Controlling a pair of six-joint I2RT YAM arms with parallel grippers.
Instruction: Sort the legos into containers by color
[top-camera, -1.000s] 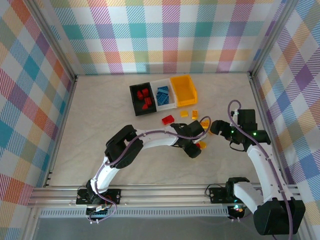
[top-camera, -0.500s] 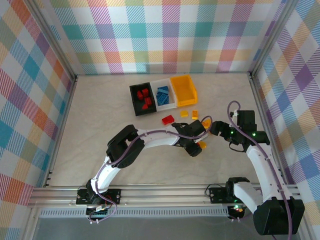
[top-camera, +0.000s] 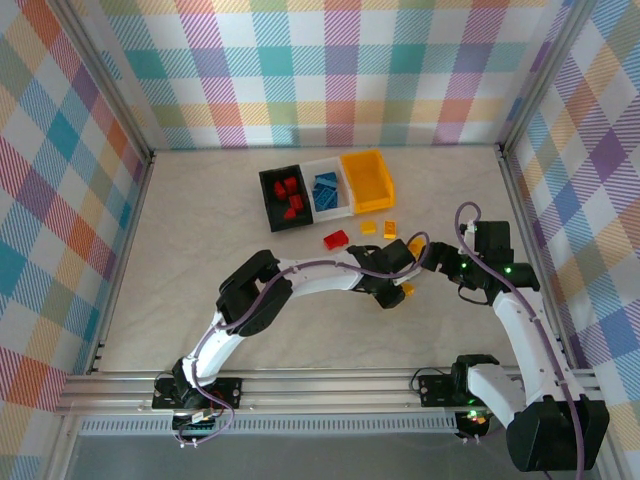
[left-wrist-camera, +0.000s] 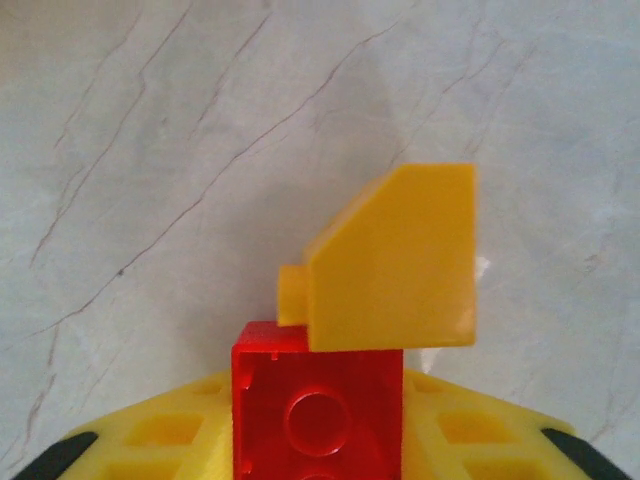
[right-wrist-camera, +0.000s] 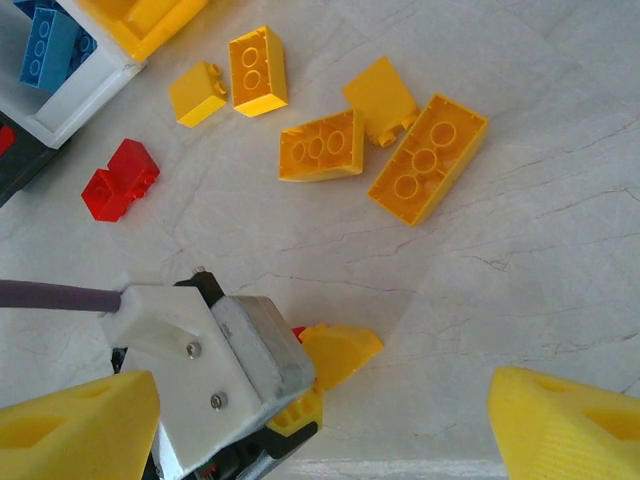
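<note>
My left gripper (left-wrist-camera: 318, 440) is shut on a red lego (left-wrist-camera: 318, 405) that has a yellow sloped lego (left-wrist-camera: 395, 262) lying loose against its far end. From above, that gripper (top-camera: 398, 291) is low over the table, right of centre. My right gripper (top-camera: 437, 257) stands open just beside it, its yellow fingers (right-wrist-camera: 70, 425) wide apart around the left gripper's head (right-wrist-camera: 225, 370). Loose legos lie on the table: a red one (right-wrist-camera: 120, 180) and several yellow ones (right-wrist-camera: 320, 146). The black bin (top-camera: 268, 205) holds red legos, the white bin (top-camera: 345, 208) blue ones, and the yellow bin (top-camera: 366, 180) stands to their right.
The bins sit in a row at the back of the marble table (top-camera: 180, 260). A purple cable (top-camera: 330, 265) runs along the left arm. Metal frame rails (top-camera: 520, 230) and checked walls close the sides.
My left gripper has crept a little to the right with the red and yellow legos. Its arm now hides a loose yellow lego. The right arm has barely moved.
</note>
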